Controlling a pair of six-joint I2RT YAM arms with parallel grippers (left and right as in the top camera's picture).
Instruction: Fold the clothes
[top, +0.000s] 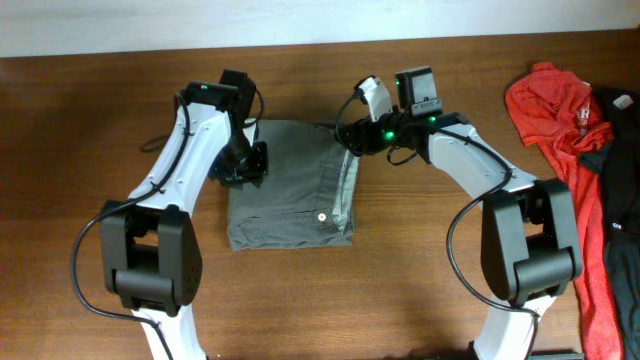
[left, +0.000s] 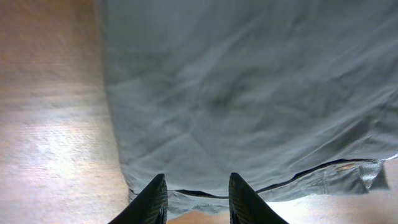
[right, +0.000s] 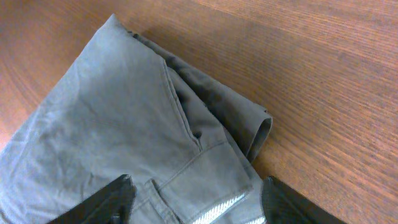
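Far right of the folded shorts (top: 290, 185), a red garment (top: 556, 108) lies heaped.

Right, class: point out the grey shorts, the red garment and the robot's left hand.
grey shorts (top: 285, 190): overhead view, on the flat middle of the cloth.
red garment (top: 548, 100): overhead view, on its upper bunched part.
left hand (left: 194, 200): left wrist view, midway between its two fingertips.

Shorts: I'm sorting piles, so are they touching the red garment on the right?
Apart. The overhead view shows the shorts at centre and the red garment at the right edge, with a wide stretch of bare table between them.
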